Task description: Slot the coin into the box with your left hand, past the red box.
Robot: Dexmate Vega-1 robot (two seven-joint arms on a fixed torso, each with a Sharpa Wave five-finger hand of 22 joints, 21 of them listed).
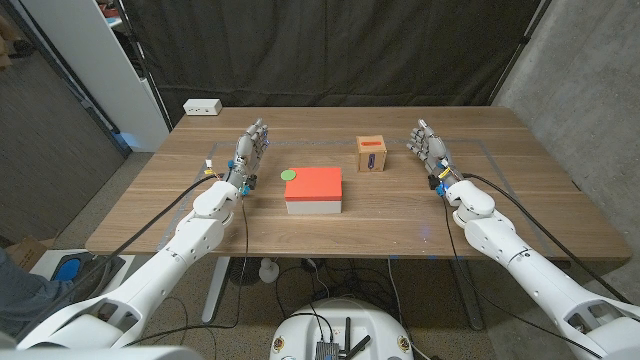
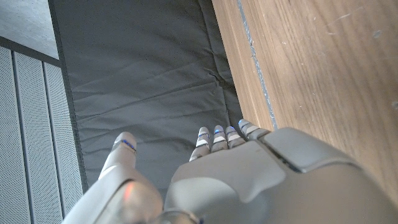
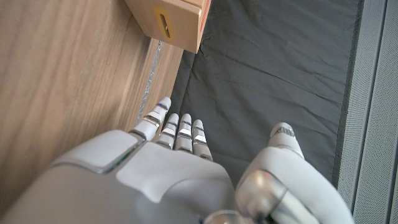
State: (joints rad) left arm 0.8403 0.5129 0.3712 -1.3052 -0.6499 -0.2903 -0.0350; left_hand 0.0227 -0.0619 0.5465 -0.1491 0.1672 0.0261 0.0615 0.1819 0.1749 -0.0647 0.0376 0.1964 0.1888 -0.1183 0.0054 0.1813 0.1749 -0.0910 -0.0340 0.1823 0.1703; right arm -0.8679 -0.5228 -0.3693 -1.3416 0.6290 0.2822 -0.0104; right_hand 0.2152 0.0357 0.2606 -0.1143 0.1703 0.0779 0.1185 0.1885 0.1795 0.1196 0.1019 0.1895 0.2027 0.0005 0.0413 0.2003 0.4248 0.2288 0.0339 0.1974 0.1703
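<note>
A small green coin (image 1: 289, 174) lies on the table at the far left corner of a flat red-topped box (image 1: 314, 188). Beyond it to the right stands a small wooden box (image 1: 372, 154) with a red slot; the right wrist view shows its wooden side with a slot (image 3: 169, 23). My left hand (image 1: 249, 153) stands open on its edge left of the coin, fingers apart, holding nothing; the left wrist view shows its palm side. My right hand (image 1: 430, 149) stands open to the right of the wooden box, its palm side seen from the wrist.
A white power strip (image 1: 202, 106) lies at the table's far left corner. A dark curtain (image 1: 330, 50) hangs behind the table. Bare wood (image 1: 330, 235) stretches in front of the red box and between my arms.
</note>
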